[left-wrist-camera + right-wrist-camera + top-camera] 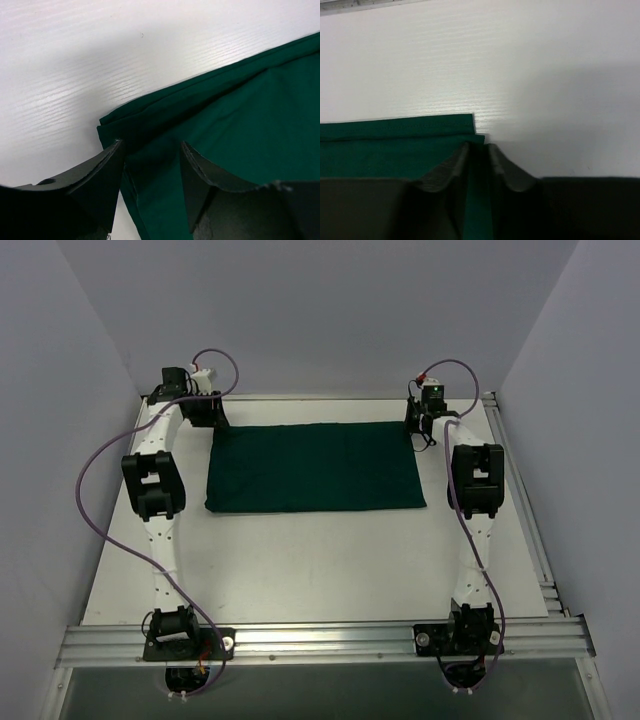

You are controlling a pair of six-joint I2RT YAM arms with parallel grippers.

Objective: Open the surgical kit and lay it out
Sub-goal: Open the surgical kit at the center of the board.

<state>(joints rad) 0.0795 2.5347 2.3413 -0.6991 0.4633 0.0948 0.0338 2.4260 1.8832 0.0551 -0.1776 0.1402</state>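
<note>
Right hand (479,146) pinches the green cloth (315,466); left hand (151,143), spread wide over a corner, should squeeze, then both lift

The left gripper (151,145) hangs low over a corner of the dark green cloth (250,120), its two black fingers (97,177) spread well apart. The left finger sits over the cloth's left edge, just where it meets the white table (125,45); the right finger is over the cloth itself, and green fabric fills the gap between them. The cloth lies in several folded layers, their edges stacked at the corner, with a crease running along its far edge. Bare table, partly shadowed, lies left and beyond.
</note>
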